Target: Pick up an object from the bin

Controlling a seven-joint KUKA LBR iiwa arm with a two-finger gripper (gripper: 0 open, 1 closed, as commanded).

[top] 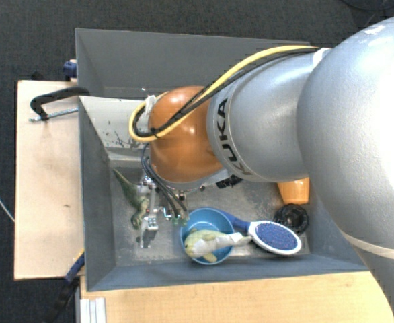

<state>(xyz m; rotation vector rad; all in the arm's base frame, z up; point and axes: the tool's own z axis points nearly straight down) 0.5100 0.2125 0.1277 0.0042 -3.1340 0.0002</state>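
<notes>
Gripper point(147, 226) is low over the left floor of the bin point(96, 200), touching or just beside a thin green leaf point(126, 184). Whether it is apart or together, I cannot tell. Just right sits a blue bowl point(214, 219) with a pale yellow lump point(204, 245) inside, and a brush point(276, 237) lies at its right rim. Far right are an orange thing point(295, 191) and a black ring point(292, 217).

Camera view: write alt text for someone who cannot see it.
A grey robot arm with an orange wrist reaches into a grey bin, low beside a green leafy thing. Right of it lie a blue bowl and blue brush.
</notes>
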